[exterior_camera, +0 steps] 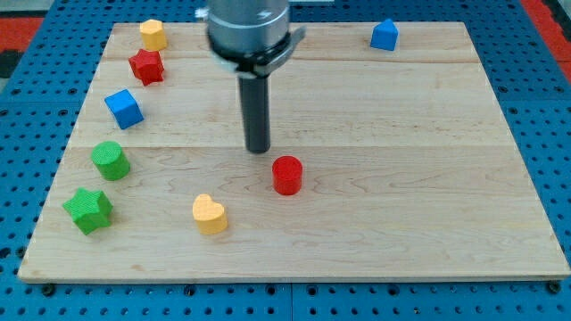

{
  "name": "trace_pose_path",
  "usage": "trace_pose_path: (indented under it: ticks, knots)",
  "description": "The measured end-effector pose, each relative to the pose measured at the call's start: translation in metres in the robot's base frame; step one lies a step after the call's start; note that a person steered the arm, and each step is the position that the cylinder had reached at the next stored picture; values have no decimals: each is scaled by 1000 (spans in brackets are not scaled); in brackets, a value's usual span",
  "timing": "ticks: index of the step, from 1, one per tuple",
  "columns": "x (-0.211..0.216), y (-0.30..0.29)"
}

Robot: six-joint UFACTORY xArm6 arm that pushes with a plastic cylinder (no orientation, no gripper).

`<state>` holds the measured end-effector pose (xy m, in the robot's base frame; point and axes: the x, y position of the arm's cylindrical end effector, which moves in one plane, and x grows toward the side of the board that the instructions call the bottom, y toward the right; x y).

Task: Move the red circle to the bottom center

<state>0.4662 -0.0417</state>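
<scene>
Jaws were not fitted to the arm, which ended in a dark rod; my tip [258, 150] was seen set down just above and to the view's left of the red circle [287, 175], near it but apart. That circle was pictured near the wooden board's [428, 160] middle, with a yellow heart [210, 215] toward the view's bottom left.

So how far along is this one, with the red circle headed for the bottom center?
Partly done at best: the red circle sits near the board's middle, roughly centred left to right but well short of the bottom edge. In hand: my tip stands just above and slightly to the view's left of it, seemingly placed for a downward push. Left: sliding it down to the bottom edge, to the right of the yellow heart.
</scene>
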Motion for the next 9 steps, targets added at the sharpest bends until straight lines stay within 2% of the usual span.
trace_pose_path:
  ticks: [1, 3, 5, 6, 9]
  knots:
    - [39, 44]
    - [24, 69]
    - [53, 91]
    - [-5, 111]
    - [-209, 119]
